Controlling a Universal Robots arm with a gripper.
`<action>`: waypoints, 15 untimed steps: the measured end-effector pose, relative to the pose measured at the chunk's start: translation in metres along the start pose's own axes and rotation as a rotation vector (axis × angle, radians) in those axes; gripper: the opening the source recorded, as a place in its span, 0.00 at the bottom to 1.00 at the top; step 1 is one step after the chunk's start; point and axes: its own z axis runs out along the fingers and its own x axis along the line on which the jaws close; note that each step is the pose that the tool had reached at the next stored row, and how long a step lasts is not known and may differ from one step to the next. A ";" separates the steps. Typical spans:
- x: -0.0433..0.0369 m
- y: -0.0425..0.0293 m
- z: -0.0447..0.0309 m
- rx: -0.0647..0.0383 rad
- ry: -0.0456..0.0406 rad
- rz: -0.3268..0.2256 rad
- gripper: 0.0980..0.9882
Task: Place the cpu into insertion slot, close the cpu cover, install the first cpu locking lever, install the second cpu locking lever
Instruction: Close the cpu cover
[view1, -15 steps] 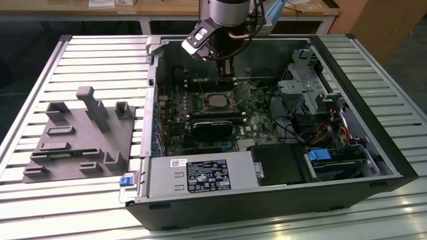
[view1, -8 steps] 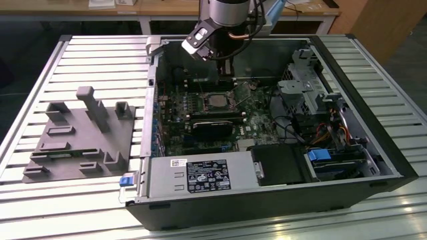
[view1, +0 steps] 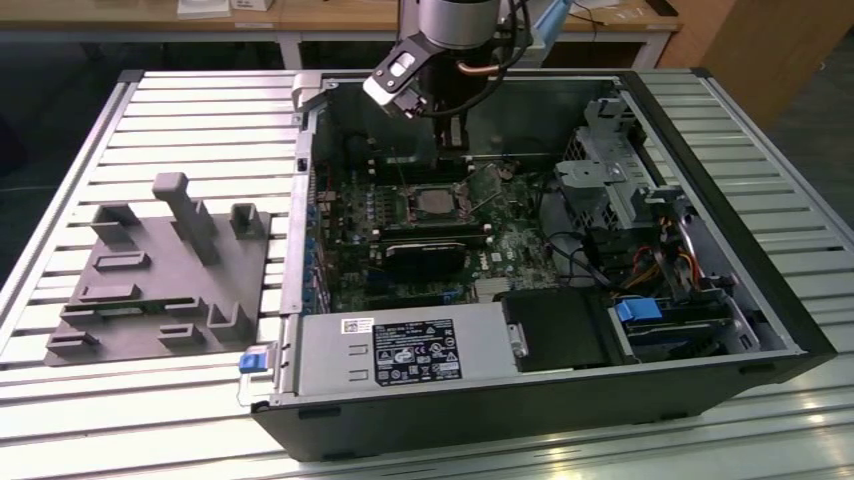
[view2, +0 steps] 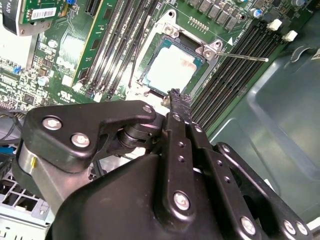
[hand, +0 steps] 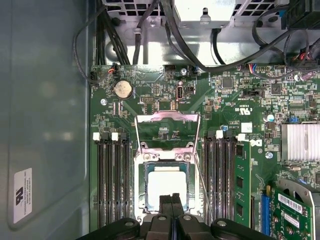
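The cpu (hand: 166, 186) lies flat in the insertion slot (hand: 139, 192), its silver-grey top facing up; it is also seen as the cpu (view2: 171, 68) and the cpu (view1: 435, 200). The cpu cover (hand: 167, 118) is swung open beyond the slot, with green board showing through its window. A thin wire lever (hand: 201, 182) stands off one side of the slot, seen too as the lever (view2: 245, 56). My gripper (hand: 171, 202) hangs just above the slot's near edge, fingers together and holding nothing. It also appears as the gripper (view2: 174, 95) and the gripper (view1: 454, 140).
Long black memory slots (hand: 112, 180) flank the socket, with a green memory stick (hand: 242, 185) on one side. Cables (hand: 200, 60) and a drive cage lie beyond the board. The case wall (hand: 45, 100) runs close by. Outside the case, a grey fixture (view1: 160, 270) sits on the slatted table.
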 end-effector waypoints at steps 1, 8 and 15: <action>0.0000 0.0000 0.0000 0.000 0.0000 0.000 0.00; 0.0000 0.0026 -0.0002 0.000 -0.0004 0.000 0.00; 0.0004 0.0158 0.0001 0.001 -0.0003 0.000 0.00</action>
